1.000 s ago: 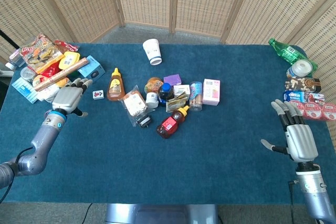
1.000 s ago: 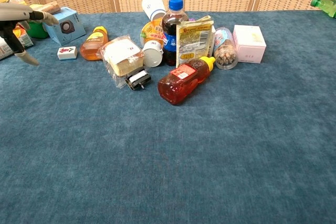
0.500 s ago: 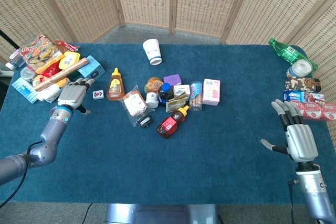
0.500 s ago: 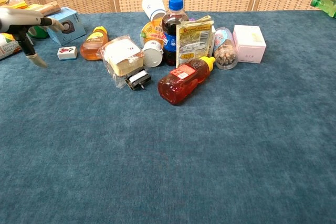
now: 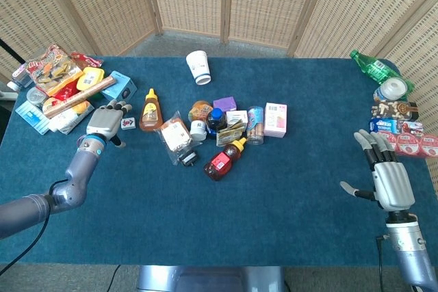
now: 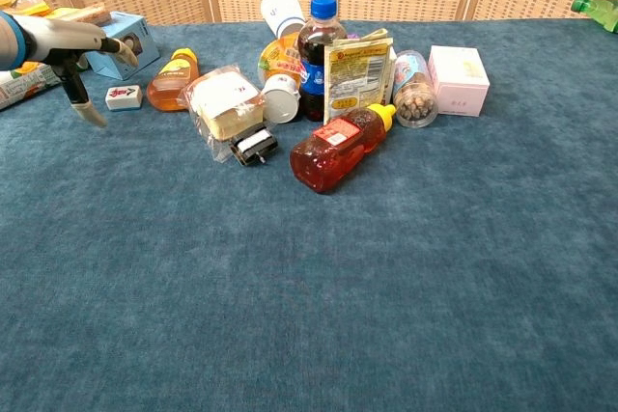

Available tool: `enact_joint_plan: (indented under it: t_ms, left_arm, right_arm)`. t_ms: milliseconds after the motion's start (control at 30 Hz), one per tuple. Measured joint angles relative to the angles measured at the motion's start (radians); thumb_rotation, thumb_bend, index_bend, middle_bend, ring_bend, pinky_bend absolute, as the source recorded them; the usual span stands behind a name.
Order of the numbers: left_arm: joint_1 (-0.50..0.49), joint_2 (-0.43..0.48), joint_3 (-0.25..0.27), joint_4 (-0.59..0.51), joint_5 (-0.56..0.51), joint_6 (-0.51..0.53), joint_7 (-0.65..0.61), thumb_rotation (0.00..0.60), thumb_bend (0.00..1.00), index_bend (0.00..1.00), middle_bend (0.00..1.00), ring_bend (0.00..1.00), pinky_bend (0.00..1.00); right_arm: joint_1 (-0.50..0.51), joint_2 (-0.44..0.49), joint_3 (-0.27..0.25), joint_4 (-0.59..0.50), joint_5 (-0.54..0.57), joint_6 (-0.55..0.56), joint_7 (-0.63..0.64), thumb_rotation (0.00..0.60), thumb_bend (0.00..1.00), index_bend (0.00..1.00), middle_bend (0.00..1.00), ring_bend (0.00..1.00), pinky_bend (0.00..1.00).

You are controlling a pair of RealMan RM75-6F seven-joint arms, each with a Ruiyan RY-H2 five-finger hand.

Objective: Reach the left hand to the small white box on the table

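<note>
The small white box (image 5: 128, 123) (image 6: 123, 96) lies flat on the blue table, between a blue carton and a honey bottle. My left hand (image 5: 105, 120) (image 6: 70, 39) hovers just left of it with fingers spread and nothing held; in the chest view its thumb hangs down beside the box, not touching it. My right hand (image 5: 387, 177) is held open above the table's right side, far from the box, and shows only in the head view.
A blue carton (image 5: 120, 87) and a heap of snack packs (image 5: 58, 80) lie behind the left hand. The honey bottle (image 5: 149, 109) is right of the box. A central cluster holds a wrapped sandwich (image 5: 176, 135), a cola bottle (image 6: 316, 41) and a red syrup bottle (image 5: 224, 159).
My left hand has moved right, closing most of the gap to the small white box. The right hand has stayed still.
</note>
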Motion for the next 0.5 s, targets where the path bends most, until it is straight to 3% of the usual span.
enact_joint_plan:
  t_ms: [500]
  left_arm:
    - [-0.018, -0.027, 0.029, 0.027, -0.039, 0.006, 0.007, 0.600, 0.15, 0.16, 0.00, 0.00, 0.17]
  right_arm:
    - [0.000, 0.001, 0.001, -0.002, 0.001, -0.001, 0.005, 0.600, 0.00, 0.00, 0.00, 0.00, 0.00]
